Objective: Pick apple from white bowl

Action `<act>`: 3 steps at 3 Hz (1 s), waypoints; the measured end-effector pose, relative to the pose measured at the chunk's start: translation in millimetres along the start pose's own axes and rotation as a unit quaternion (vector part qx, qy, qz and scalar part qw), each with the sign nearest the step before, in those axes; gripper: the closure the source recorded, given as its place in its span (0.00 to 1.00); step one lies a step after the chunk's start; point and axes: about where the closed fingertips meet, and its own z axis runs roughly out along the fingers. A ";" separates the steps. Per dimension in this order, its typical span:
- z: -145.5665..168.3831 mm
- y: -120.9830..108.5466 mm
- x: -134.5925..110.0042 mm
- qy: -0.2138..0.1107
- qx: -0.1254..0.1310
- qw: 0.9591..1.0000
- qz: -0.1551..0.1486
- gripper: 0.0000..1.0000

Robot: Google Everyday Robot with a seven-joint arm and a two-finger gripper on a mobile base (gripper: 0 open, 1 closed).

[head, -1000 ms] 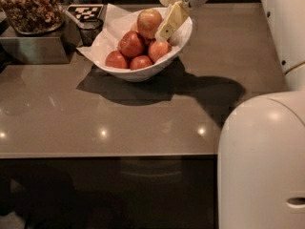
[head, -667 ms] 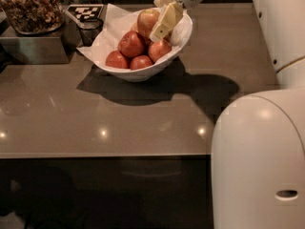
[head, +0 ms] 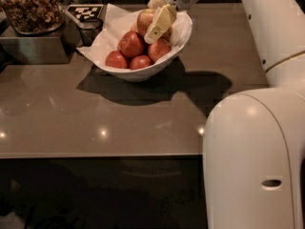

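Observation:
The white bowl [head: 138, 73] stands on the brown counter at the back centre, lined with crumpled white paper that sticks out on its left. Several apples lie in it. The apple [head: 144, 19], biggest and golden-yellow with a reddish blush, sits on top at the back. Smaller dark red apples [head: 131, 44] lie in front of it. My gripper [head: 160, 23] reaches down from the upper right into the bowl, right against the big apple's right side and partly covering it.
A clear jar of brown snacks [head: 29, 7] sits on a dark box at the back left. A black-and-white tag [head: 84, 11] stands beside the bowl's paper. My white arm [head: 267, 27] and base [head: 252, 161] fill the right side. The counter's front edge [head: 95, 154] runs across the view.
My gripper has moved left and slightly down, from the bowl's right rim to against the big apple. The bowl and apples have not moved.

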 end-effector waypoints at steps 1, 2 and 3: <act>5.9 0.3 -1.4 -0.004 -0.006 1.000 0.001 0.16; 14.3 1.5 -3.6 -0.008 -0.014 1.000 0.000 0.21; 23.4 3.1 -4.2 -0.012 -0.023 1.000 -0.002 0.35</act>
